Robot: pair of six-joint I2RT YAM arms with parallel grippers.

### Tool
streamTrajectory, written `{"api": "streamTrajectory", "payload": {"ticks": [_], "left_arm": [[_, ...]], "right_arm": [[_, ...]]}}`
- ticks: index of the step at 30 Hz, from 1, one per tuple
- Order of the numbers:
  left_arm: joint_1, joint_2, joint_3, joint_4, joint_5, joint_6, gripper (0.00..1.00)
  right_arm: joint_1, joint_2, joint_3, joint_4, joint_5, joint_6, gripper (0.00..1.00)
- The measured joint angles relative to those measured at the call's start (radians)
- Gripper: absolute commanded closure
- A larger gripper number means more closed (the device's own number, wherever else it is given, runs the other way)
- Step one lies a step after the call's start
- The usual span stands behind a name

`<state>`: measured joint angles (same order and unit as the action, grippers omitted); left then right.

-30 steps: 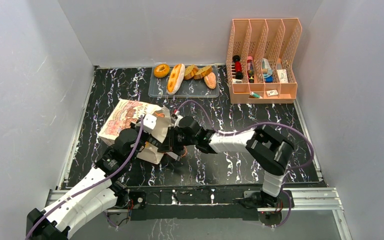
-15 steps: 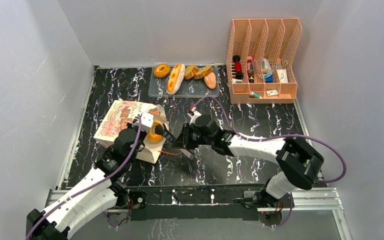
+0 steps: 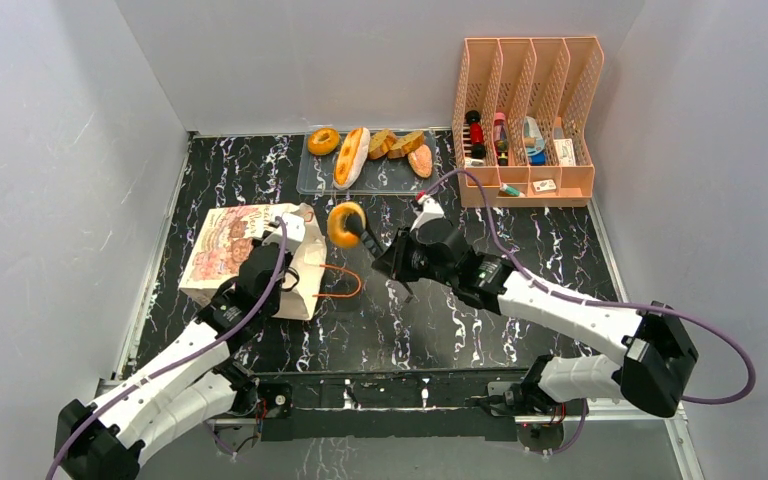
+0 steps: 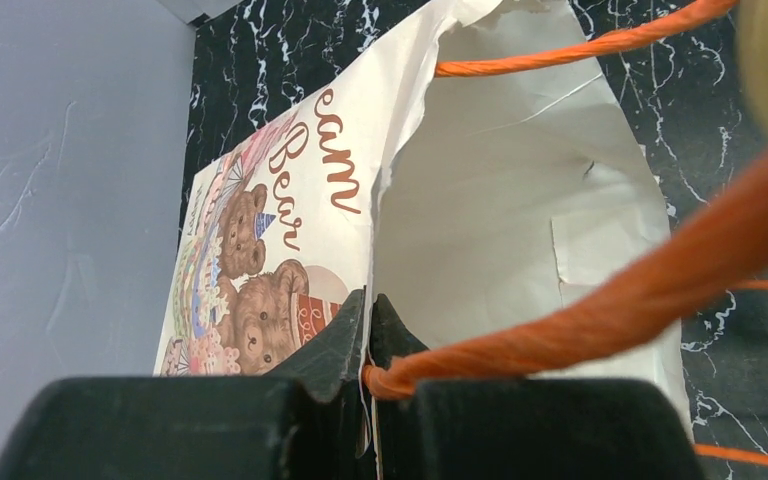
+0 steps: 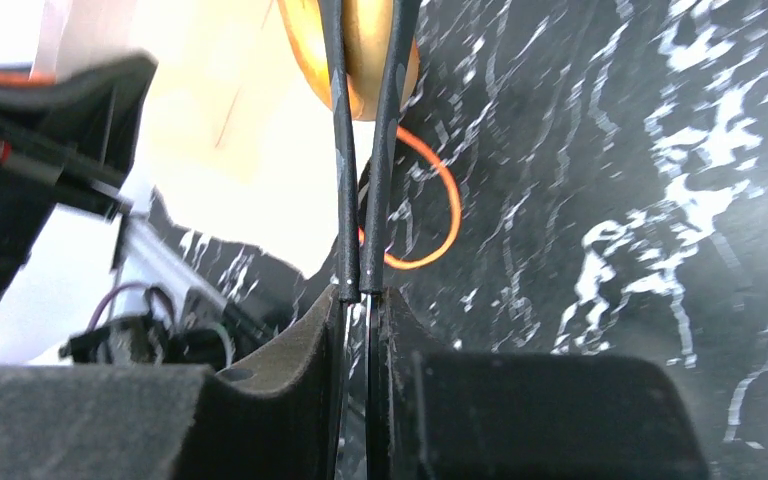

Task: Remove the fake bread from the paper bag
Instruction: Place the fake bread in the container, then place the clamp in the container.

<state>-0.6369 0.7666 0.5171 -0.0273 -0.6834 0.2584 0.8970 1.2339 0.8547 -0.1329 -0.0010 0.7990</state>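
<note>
The paper bag (image 3: 230,245) lies on its side at the left, printed bear face up, mouth toward the middle. My left gripper (image 3: 288,268) (image 4: 368,310) is shut on the bag's upper mouth edge (image 4: 290,200), beside an orange cord handle (image 4: 660,280). My right gripper (image 3: 390,262) (image 5: 360,300) is shut on thin black tongs (image 5: 340,150). The tongs pinch a golden ring doughnut (image 3: 345,222) (image 5: 365,50) in the air just right of the bag's mouth. More fake bread lies in the clear tray (image 3: 310,180): a doughnut (image 3: 323,140), a striped roll (image 3: 352,155), slices (image 3: 395,145) and a bun (image 3: 420,160).
A pink slotted organizer (image 3: 525,120) with small items stands at the back right, next to the tray. The bag's other orange handle (image 3: 345,285) loops onto the black marbled table. Grey walls close in left, right and back.
The right gripper's tongs have drawn the doughnut out of the bag's mouth and carried it up toward the back right. The bag and the left gripper have shifted slightly left.
</note>
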Motion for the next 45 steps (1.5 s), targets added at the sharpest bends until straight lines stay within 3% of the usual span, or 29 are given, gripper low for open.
{"api": "streamTrajectory", "payload": {"ticks": [6, 15, 23, 29, 37, 40, 45], "left_arm": [[0.000, 0.033, 0.024, -0.037, -0.009, -0.032, 1.00], [0.001, 0.048, 0.050, -0.065, 0.007, -0.063, 1.00], [0.006, 0.046, 0.052, -0.065, 0.005, -0.069, 0.85], [0.006, 0.022, 0.052, -0.060, -0.014, -0.072, 0.73], [0.006, 0.008, 0.052, -0.047, -0.035, -0.088, 0.59], [0.006, 0.010, 0.052, -0.040, -0.037, -0.100, 0.57], [0.006, 0.019, 0.056, -0.042, -0.037, -0.121, 0.56]], "right_arm": [[-0.099, 0.105, 0.132, -0.029, 0.121, -0.083, 1.00], [-0.329, 0.602, 0.576, 0.021, 0.186, -0.216, 1.00], [-0.428, 0.961, 0.931, 0.012, 0.151, -0.251, 1.00], [-0.434, 0.964, 0.860, 0.040, 0.114, -0.238, 0.97], [-0.432, 0.874, 0.691, 0.116, 0.070, -0.201, 0.75], [-0.431, 0.856, 0.665, 0.111, 0.057, -0.198, 0.66], [-0.428, 0.848, 0.636, 0.109, 0.046, -0.199, 0.63]]}}
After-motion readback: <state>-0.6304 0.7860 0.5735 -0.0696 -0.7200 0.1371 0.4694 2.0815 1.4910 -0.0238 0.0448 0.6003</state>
